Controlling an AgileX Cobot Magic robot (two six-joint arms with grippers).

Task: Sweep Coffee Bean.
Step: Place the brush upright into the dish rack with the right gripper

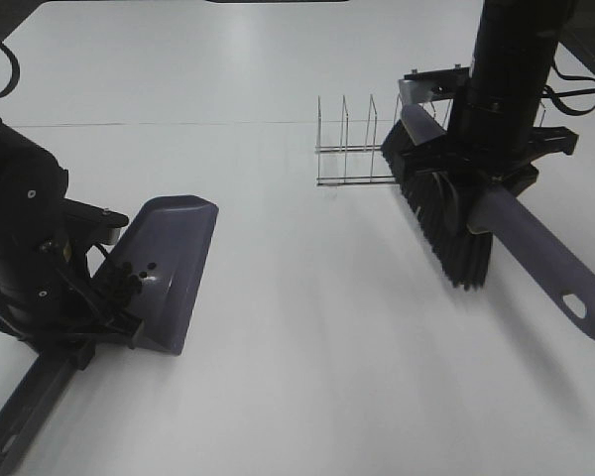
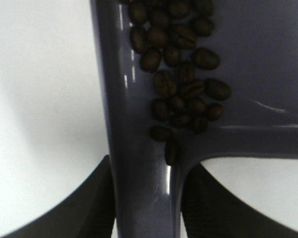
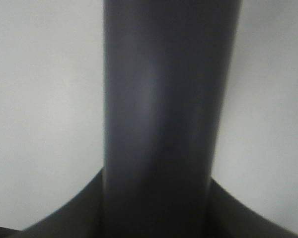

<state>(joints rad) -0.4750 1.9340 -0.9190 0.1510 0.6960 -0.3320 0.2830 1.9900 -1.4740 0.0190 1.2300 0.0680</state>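
Left end effector (image 2: pixel 145 208) is pressed onto the dustpan (image 1: pixel 174 268), one finger on each side of its handle. The coffee bean (image 2: pixel 181 74) cluster lies inside the pan, just beyond those fingers, piled against the side wall where handle meets scoop. One or two beans sit right at the handle's root. The pan's front lip rests on the white table (image 1: pixel 307 347), pointing away from the end effector.

On the other side, the right end effector (image 3: pixel 156 213) pinches the brush (image 1: pixel 446 213) around its handle. The black bristles hang just below its grip, and the handle's free end juts out past it. A wire rack (image 1: pixel 352 149) stands just beside the brush head.
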